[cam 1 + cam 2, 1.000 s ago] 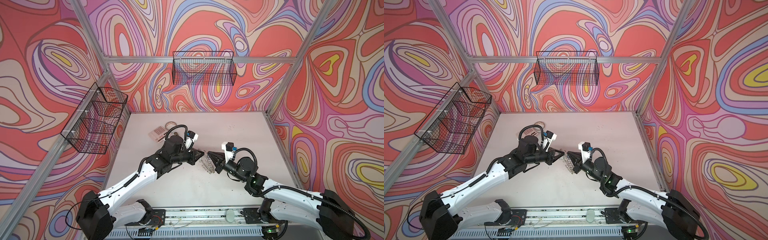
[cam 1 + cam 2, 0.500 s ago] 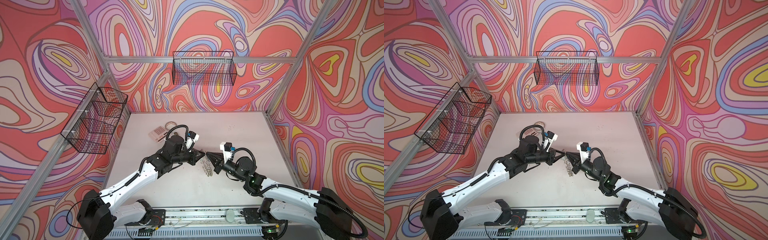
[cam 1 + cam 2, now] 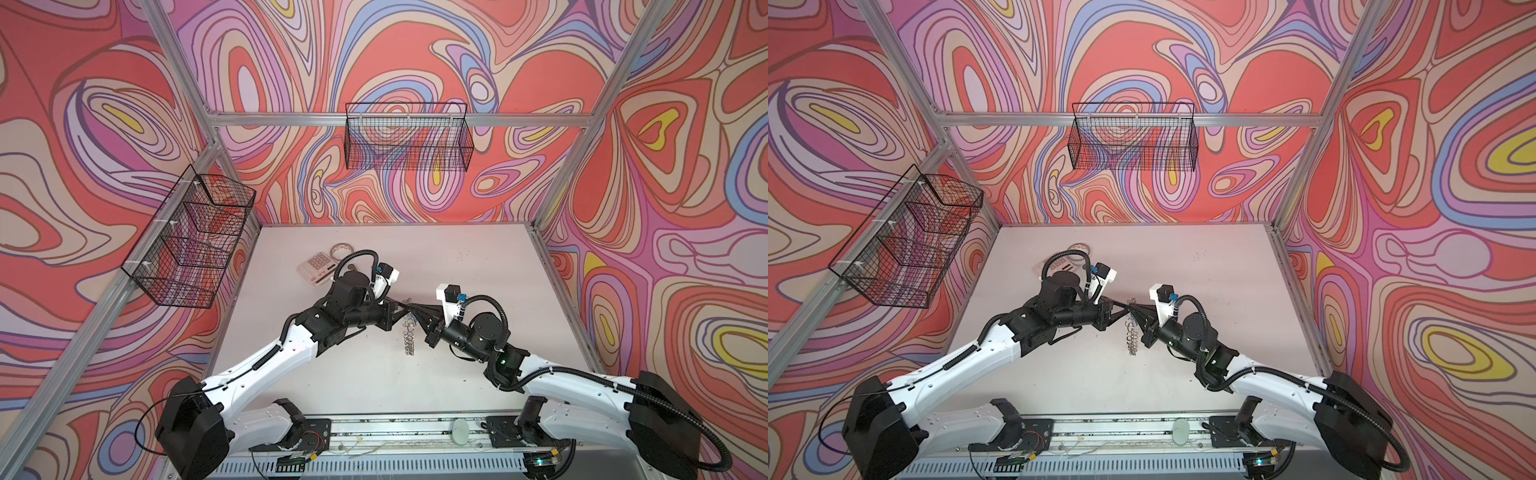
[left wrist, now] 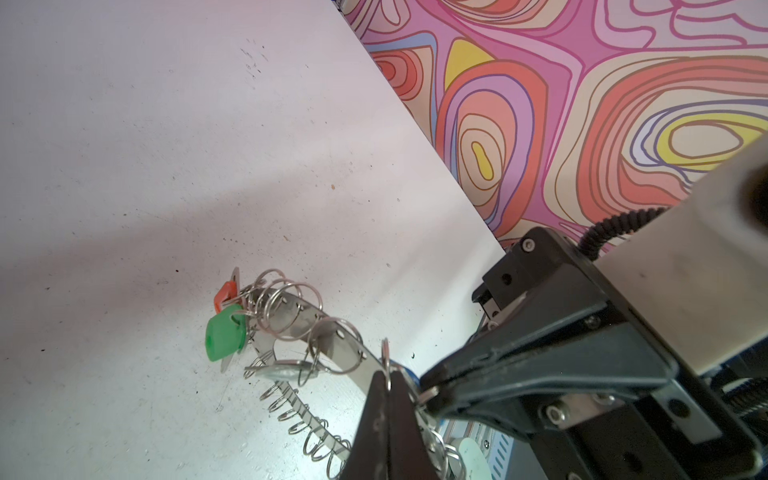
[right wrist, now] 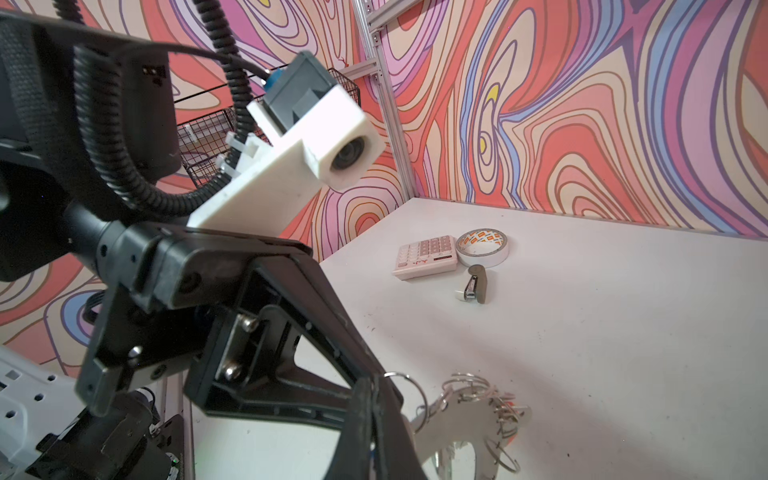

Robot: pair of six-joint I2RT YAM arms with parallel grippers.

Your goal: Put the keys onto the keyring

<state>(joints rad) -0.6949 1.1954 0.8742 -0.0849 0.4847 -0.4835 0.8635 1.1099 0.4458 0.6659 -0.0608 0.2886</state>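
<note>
The keyring (image 3: 409,336) hangs edge-on above the table between the two fingertips in both top views (image 3: 1133,336). In the left wrist view my left gripper (image 4: 388,388) is shut on one of its wire loops. The grey disc (image 4: 303,316) carries a red-orange key (image 4: 224,293), a green key (image 4: 224,334) and a pale key (image 4: 286,370). My right gripper (image 5: 374,399) is shut at the rim, tip to tip with the left gripper (image 3: 404,306). A sliver of blue tag (image 4: 409,372) shows at its fingers, and a loop (image 5: 405,382) sticks out of them.
A calculator (image 3: 318,266), a tape roll (image 3: 341,250) and a small stapler (image 5: 476,284) lie at the back left of the table. Wire baskets hang on the back wall (image 3: 407,141) and the left wall (image 3: 191,237). A pale oval disc (image 3: 459,430) sits on the front rail.
The keyring has swung from showing its broad face to hanging narrow and edge-on under the fingertips. The right gripper has edged left toward the left one. Both stayed shut.
</note>
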